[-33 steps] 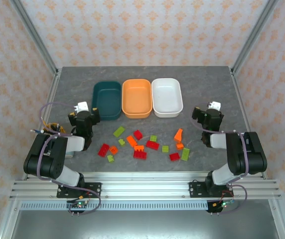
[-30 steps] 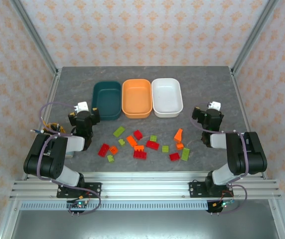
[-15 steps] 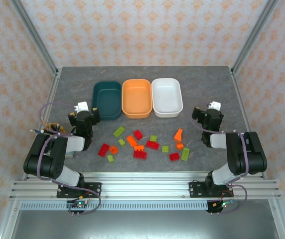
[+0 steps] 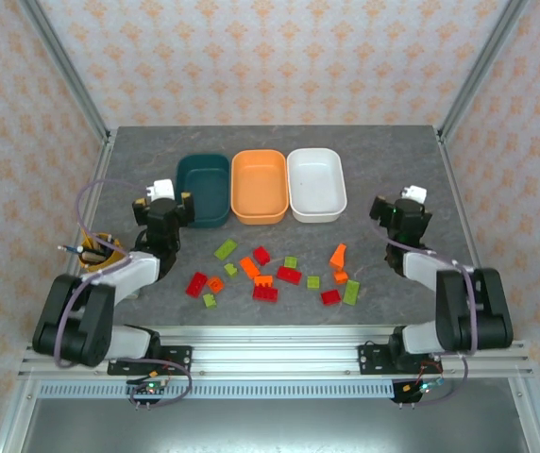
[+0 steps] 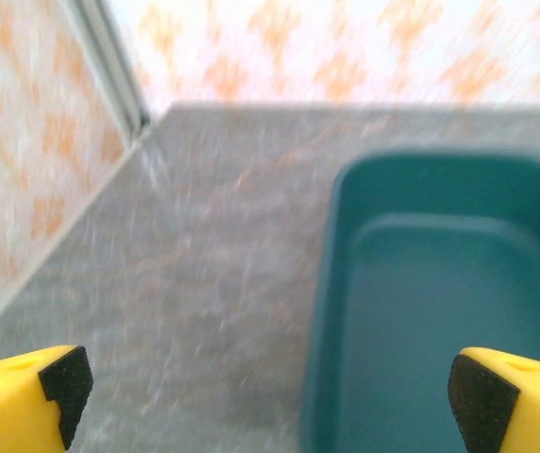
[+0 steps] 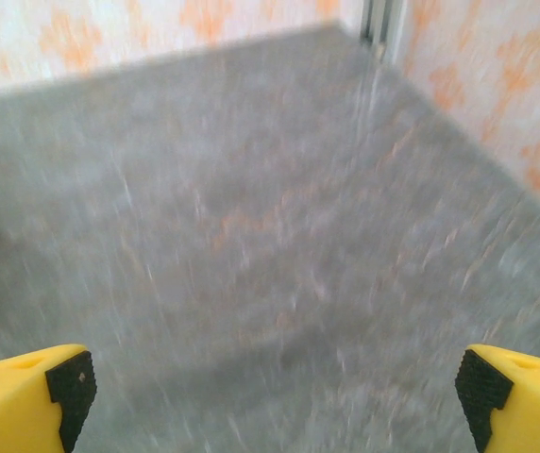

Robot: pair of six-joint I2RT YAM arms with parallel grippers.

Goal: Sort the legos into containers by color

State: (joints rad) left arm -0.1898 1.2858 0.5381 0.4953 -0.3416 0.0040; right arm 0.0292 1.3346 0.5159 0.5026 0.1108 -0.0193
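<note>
We find both wrist views blurred, the yellow fingertips cut off at the bottom corners. The left gripper (image 4: 163, 201) gapes wide, empty, beside the teal tub (image 4: 202, 193). Small red, orange and lime legos (image 4: 270, 274) lie scattered on the table (image 4: 393, 151) before it, the orange tub (image 4: 259, 186) and the white tub (image 4: 316, 184), all three empty. The right gripper (image 4: 400, 209) gapes wide, empty.
</note>
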